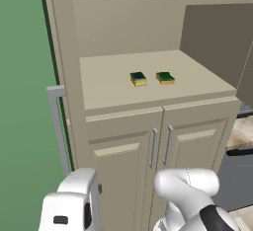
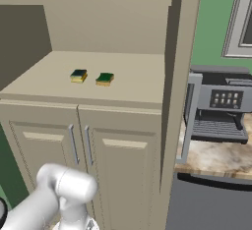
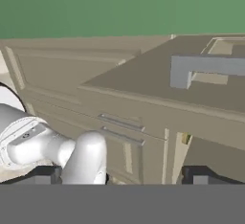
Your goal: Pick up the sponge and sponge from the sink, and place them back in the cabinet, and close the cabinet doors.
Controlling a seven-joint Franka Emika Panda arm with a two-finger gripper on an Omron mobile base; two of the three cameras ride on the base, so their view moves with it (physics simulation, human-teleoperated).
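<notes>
**Both sponges on the cabinet shelf, gripper empty**

Jaws spread wide and holding nothing: in the hand view the gripper (image 3: pixel 122 176) shows two dark finger tips far apart at the bottom edge, at about seven and five o'clock.

Two small sponges, each dark green on top and yellow below, lie side by side on the open beige shelf of the tall cabinet (image 1: pixel 99 84). In the left base view the left sponge (image 1: pixel 138 79) sits just above centre, at about twelve o'clock, with the right sponge (image 1: pixel 165 78) near it at about one o'clock; they do not touch. In the right base view the same pair appears at about ten and eleven o'clock.

Below the shelf are two shorter beige doors (image 1: pixel 163 166), closed, with small silver handles meeting in the middle. A tall beige door (image 2: pixel 179 76) stands swung open at the cabinet's right side, its long silver bar handle (image 2: pixel 189 118) facing a coffee machine (image 2: pixel 224 108) on the counter at three o'clock.
</notes>
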